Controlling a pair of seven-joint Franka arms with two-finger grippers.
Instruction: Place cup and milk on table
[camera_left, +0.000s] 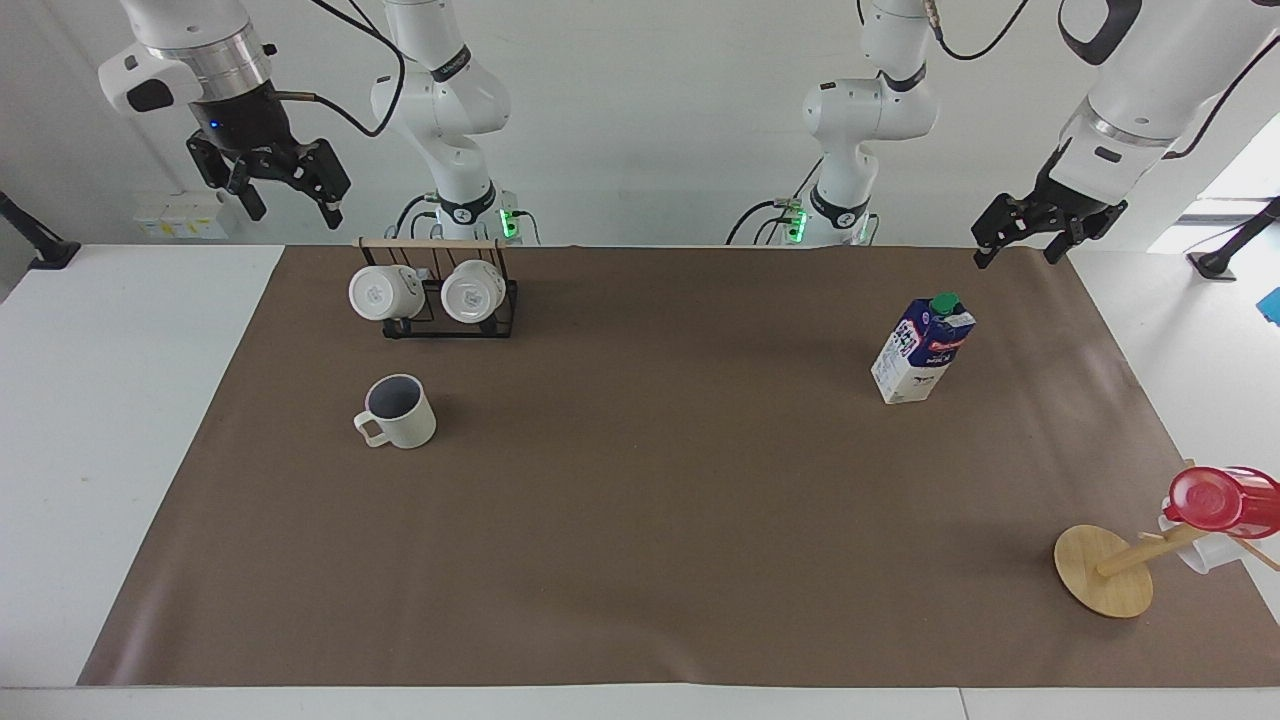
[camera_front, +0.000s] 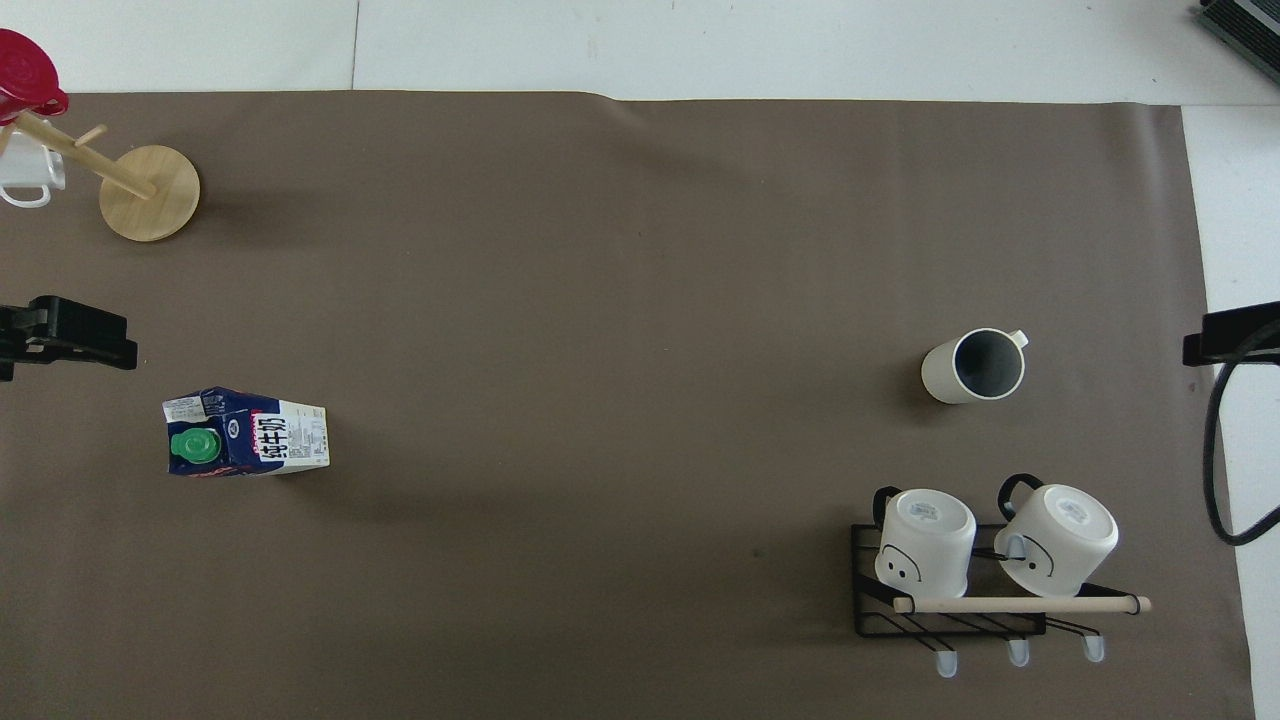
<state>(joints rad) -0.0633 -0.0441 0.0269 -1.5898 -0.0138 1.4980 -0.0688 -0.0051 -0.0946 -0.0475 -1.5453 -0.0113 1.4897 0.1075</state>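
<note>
The cream-white cup (camera_left: 397, 411) stands upright on the brown sheet of the table (camera_left: 650, 520), toward the right arm's end; it also shows in the overhead view (camera_front: 975, 366). The blue-and-white milk carton (camera_left: 922, 350) with its green cap stands upright on the sheet toward the left arm's end, also in the overhead view (camera_front: 245, 433). My right gripper (camera_left: 295, 215) is open and empty, raised over the table's edge beside the mug rack. My left gripper (camera_left: 1015, 260) is open and empty, raised over the sheet's corner by the milk.
A black wire rack (camera_left: 435, 300) with two white mugs on their sides stands between the cup and the robots. A wooden mug tree (camera_left: 1105, 570) with a red cup (camera_left: 1220, 500) and a white mug stands farther out at the left arm's end.
</note>
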